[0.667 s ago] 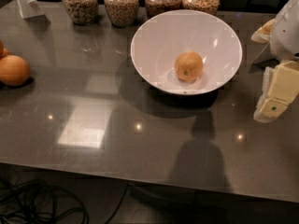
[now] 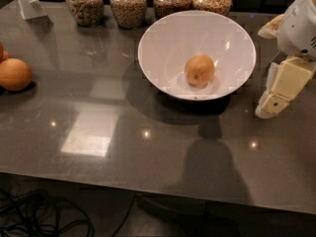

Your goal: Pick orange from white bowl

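Currently, the orange (image 2: 199, 70) sits low in the white bowl (image 2: 163, 43), a little right of centre, where the sloping wall runs down to the small base — the slope is evidently what keeps it settled there. Its dark stem dimple faces the near side. The bowl stands on the grey worktop (image 2: 74, 132), just in front of a row of four glass jars (image 2: 128, 6) of grain along the back edge.

The gripper (image 2: 269, 105) hangs at the right edge of view, outside the bowl and just beside its right rim, pointing downward and apart from the fruit. It is fully open; nothing is seen in its hold.

Judgement: the pick has not begun — the gripper would need to clear the rim and come down on the fruit from above, since the bowl's wall bars a sideways approach. A larger, deeper-coloured fruit (image 2: 14, 74) lies at the far left of the worktop, well apart, and is not the target.
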You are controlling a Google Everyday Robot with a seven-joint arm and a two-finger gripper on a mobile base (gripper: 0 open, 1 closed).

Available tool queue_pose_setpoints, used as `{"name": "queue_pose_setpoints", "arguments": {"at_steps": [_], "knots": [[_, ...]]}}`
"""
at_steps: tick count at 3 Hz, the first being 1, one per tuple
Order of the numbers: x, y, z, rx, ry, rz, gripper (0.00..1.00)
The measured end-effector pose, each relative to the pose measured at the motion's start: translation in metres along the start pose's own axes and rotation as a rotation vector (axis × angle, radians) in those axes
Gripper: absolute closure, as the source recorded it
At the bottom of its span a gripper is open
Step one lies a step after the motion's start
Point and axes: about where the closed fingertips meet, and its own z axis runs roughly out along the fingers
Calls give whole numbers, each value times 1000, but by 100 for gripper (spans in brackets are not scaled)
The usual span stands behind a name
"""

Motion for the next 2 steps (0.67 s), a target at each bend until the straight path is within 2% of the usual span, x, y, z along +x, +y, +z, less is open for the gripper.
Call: {"name": "queue_pose_setpoints", "arguments": {"at_steps": [1,2], "knots": [[-17,-28,17,17,-96,23,0],[-34,-55,34,13,-187,60,0]]}}
